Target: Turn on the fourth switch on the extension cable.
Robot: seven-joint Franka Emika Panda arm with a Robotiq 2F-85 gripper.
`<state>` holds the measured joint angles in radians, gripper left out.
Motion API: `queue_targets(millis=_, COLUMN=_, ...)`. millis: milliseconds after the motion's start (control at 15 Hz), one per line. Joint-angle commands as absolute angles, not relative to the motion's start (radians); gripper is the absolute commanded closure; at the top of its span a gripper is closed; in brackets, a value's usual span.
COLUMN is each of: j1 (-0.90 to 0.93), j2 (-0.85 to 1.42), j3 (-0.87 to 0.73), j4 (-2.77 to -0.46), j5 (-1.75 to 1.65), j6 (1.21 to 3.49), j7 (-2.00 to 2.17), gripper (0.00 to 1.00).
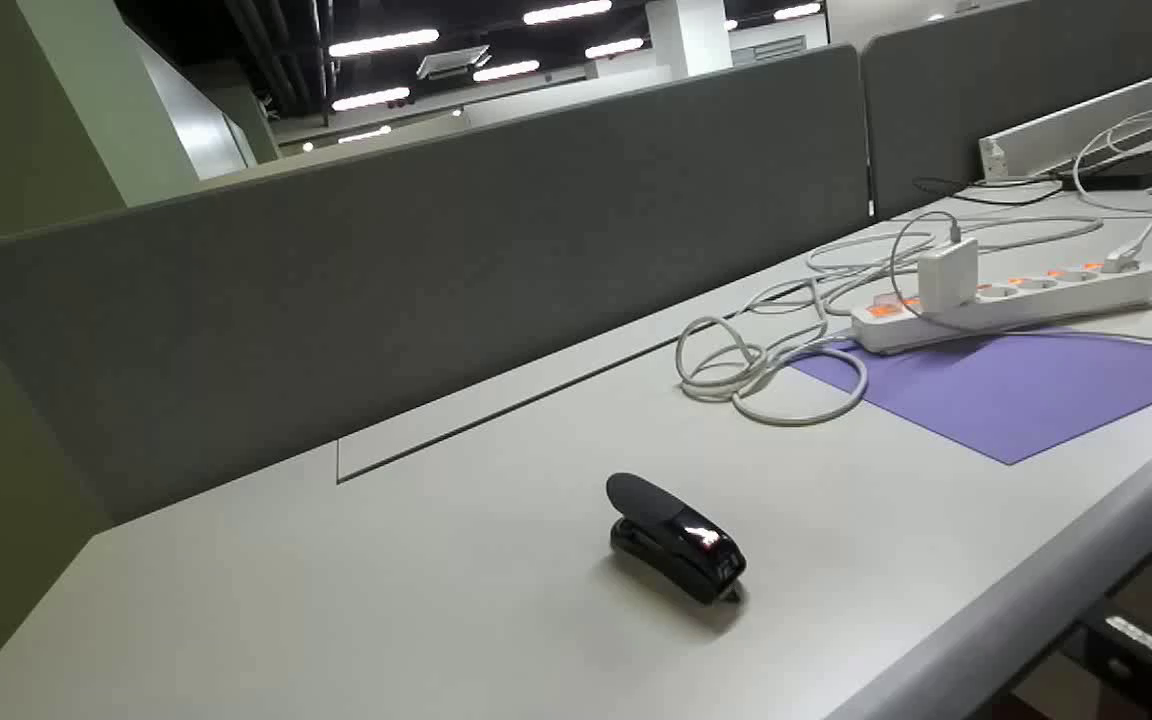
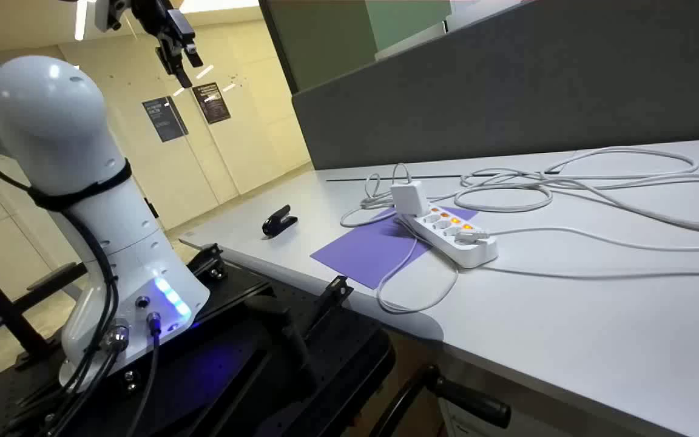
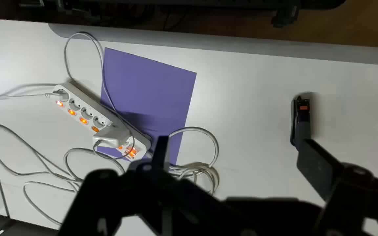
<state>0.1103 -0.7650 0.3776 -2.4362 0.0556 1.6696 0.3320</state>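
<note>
The extension cable is a long white power strip [image 3: 86, 113], lying partly on a purple sheet; it also shows in both exterior views [image 1: 1016, 308] [image 2: 445, 233]. In the wrist view, three small switches at its far-left end glow bright orange. The fourth switch from that end [image 3: 95, 129] is a duller orange, beside a white adapter [image 3: 112, 136]. The adapter partly hides another switch. A larger lit orange switch [image 3: 131, 151] sits at the other end. My gripper [image 3: 236, 149] is open and empty, high above the table; it also shows in an exterior view [image 2: 190, 71].
A black stapler-like object [image 3: 302, 114] lies on the table, beside the purple sheet [image 3: 153, 88]. White cords [image 3: 208, 134] loop beside the strip and over the sheet. A plug [image 3: 59, 95] fills the strip's end socket. A grey partition [image 1: 486, 290] stands along the table's back.
</note>
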Motion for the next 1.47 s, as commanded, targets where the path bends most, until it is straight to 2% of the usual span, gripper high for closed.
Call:
queue_targets(millis=0, j1=0.130, j2=-0.759, j3=0.364, j4=-2.435, j5=0.045, j6=1.668, j7=0.343, gripper=0.00)
queue_targets(millis=867, j1=0.130, j2=-0.758, j3=0.365, j4=-2.451, j5=0.045, j6=1.669, j7=0.343, gripper=0.00)
queue_targets(millis=1400, j1=0.084, j2=-0.799, j3=0.284, j4=-2.576, j5=0.066, j6=1.787, j7=0.351, gripper=0.00)
